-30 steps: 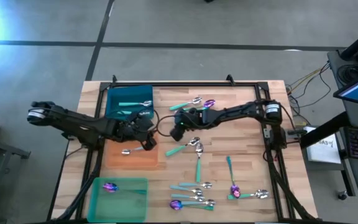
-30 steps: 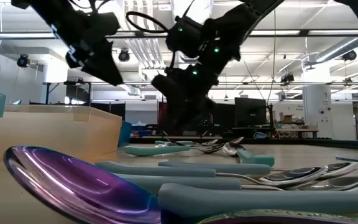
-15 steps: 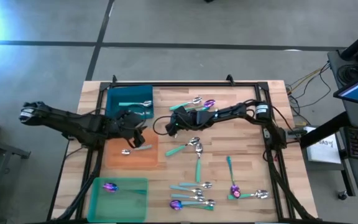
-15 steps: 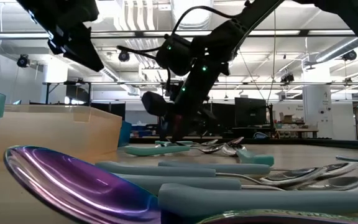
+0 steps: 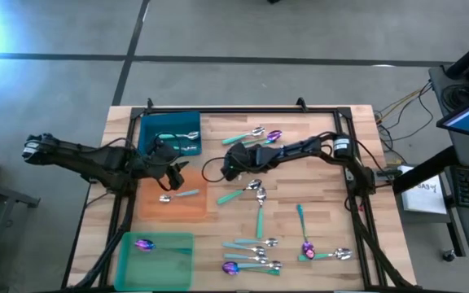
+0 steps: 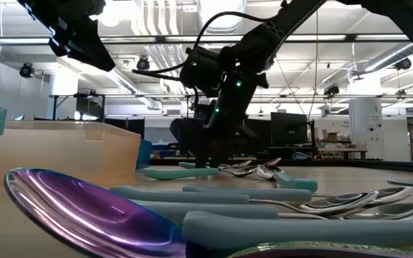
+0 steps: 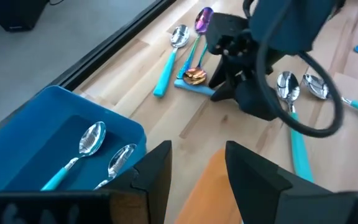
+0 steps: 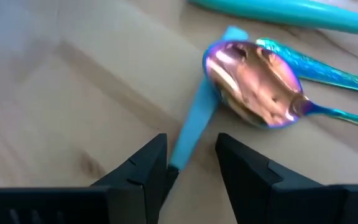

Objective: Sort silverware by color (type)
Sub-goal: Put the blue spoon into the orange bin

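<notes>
Right gripper [image 8: 188, 163] lowered since a second ago, fingers parted astride pale-blue handle [image 8: 192, 129] beside iridescent pink spoon [image 8: 257, 85] mid-table, left gripper [image 7: 194, 165] drawn back, fingers apart and empty, near blue rectangular bin [image 7: 36, 137] holding two silver teal-handled spoons [image 7: 79, 151]

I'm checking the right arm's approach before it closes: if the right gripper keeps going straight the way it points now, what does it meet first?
Most likely the pale-blue handle, which runs in between the right gripper's open fingers. Just beyond lies the iridescent pink spoon head, resting over that handle. Depth is hard to judge here.
</notes>
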Action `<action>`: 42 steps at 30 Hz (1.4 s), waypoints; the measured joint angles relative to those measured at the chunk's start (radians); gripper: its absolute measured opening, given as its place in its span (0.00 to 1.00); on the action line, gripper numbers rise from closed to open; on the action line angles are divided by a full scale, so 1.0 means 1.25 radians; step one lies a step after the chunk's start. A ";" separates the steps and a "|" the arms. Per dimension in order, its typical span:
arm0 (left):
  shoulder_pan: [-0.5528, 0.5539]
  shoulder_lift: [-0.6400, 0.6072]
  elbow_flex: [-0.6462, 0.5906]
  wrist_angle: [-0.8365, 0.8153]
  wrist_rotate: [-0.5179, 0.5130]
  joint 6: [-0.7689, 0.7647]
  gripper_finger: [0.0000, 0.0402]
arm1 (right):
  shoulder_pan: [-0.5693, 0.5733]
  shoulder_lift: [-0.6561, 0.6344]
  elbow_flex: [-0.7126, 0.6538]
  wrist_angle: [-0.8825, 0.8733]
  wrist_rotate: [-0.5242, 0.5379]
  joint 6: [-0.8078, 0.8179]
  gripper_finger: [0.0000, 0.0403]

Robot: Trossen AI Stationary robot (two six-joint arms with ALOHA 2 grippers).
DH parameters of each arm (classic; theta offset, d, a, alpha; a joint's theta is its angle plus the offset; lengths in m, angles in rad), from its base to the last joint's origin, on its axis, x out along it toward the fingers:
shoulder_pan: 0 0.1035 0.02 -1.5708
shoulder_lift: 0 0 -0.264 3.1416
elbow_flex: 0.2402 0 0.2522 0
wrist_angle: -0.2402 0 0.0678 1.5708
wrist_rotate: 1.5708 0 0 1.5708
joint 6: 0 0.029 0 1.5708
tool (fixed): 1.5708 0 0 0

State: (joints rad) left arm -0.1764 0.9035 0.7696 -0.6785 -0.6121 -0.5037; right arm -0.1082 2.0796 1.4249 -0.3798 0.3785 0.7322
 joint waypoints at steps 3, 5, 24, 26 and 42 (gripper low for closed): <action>0.000 0.000 0.000 0.000 0.000 -0.003 0.33 | 0.011 -0.018 -0.003 -0.041 -0.006 -0.034 0.34; 0.000 0.000 0.000 0.001 0.000 -0.008 0.33 | 0.019 -0.031 -0.004 -0.071 -0.020 -0.051 0.34; 0.000 0.013 0.000 0.049 -0.006 -0.038 0.33 | 0.017 -0.064 -0.007 -0.095 -0.272 -0.413 0.08; 0.000 0.014 0.000 0.050 -0.006 -0.039 0.33 | 0.012 -0.060 -0.006 -0.093 -0.273 -0.429 0.04; -0.015 0.137 -0.096 0.314 -0.051 -0.024 0.33 | 0.006 -0.143 -0.008 -0.115 -0.266 -0.512 0.02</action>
State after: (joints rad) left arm -0.1952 1.0747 0.6490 -0.2865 -0.6753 -0.5341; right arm -0.1009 1.9006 1.4151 -0.5239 0.0460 0.0917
